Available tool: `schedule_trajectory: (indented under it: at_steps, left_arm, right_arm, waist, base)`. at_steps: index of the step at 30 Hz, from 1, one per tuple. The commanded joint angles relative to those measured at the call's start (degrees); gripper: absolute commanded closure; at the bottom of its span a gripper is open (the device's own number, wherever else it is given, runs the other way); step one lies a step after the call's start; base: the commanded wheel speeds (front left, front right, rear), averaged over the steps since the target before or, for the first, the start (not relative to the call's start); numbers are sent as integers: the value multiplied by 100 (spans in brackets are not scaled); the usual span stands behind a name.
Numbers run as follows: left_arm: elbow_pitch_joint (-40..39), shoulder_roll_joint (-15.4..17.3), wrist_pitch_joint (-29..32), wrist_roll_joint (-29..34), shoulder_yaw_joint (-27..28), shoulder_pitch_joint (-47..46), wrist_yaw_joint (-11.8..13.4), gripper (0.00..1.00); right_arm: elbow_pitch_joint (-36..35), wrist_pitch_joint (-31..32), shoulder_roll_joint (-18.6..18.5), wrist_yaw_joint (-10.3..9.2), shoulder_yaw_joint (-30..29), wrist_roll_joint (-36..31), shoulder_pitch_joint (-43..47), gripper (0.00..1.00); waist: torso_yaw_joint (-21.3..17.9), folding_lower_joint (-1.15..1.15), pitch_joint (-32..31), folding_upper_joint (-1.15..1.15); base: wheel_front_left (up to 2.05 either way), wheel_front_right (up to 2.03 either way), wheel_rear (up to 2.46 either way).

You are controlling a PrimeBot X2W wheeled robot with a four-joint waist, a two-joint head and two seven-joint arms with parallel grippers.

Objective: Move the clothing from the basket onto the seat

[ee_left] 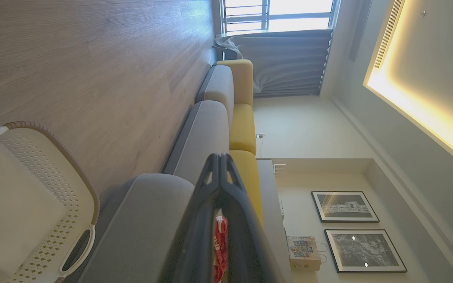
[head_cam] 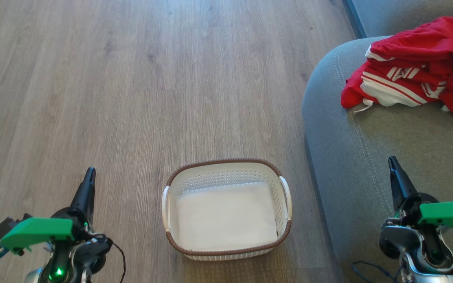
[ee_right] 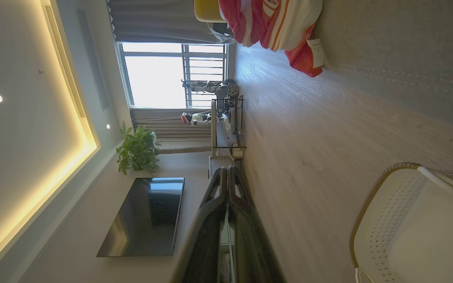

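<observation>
The clothing [head_cam: 411, 70] is lying heaped near a rounded corner of the seat [head_cam: 368, 149], while the basket [head_cam: 226, 162] on the floor [head_cam: 132, 78] is holding just its white liner [head_cam: 226, 216]. The left claw [head_cam: 90, 173] and right claw [head_cam: 391, 162] are hanging closed and empty; the task is looking done.

Grey-brown wood planks make up the floor [head_cam: 132, 98], which spreads across the left and middle of the scene. Near and central on it stands the basket [head_cam: 226, 161], upright, with a flat white liner sheet [head_cam: 226, 216] lying on its bottom. Just right of the basket rises the grey seat [head_cam: 387, 157], with a rounded corner and a double-stitched seam. The clothing [head_cam: 415, 67] lies in a crumpled red-and-white heap on the far right part of the seat, well apart from the basket
</observation>
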Motion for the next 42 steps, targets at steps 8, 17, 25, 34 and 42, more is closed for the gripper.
schedule_trajectory:
  at_steps: [8,17,25,34,42]
  left_arm:
    - [-195,51,37,-22,185,-293,-31,100]
    - [-196,51,37,-22,185,-293,-31,100]
    - [-196,51,37,-22,185,-293,-31,100]
    - [-196,51,37,-22,185,-293,-31,100]
    - [-197,51,37,-22,185,-293,-31,100]
  right_arm:
    - [-195,-48,-148,2,197,107,-236,100]
    - [-203,-99,-196,2,263,166,-232,100]
    - [-209,-142,-238,2,320,216,-228,100]
    - [-220,-203,-296,2,400,287,-223,100]
    - [-232,-263,-353,2,477,356,-219,100]
  waist:
    - [1,0,0,0]
    - [1,0,0,0]
    - [1,0,0,0]
    - [1,0,1,0]
    - [1,0,1,0]
  base:
    - [0,0,0]
    - [0,0,0]
    - [0,0,0]
    - [0,0,0]
    - [0,0,0]
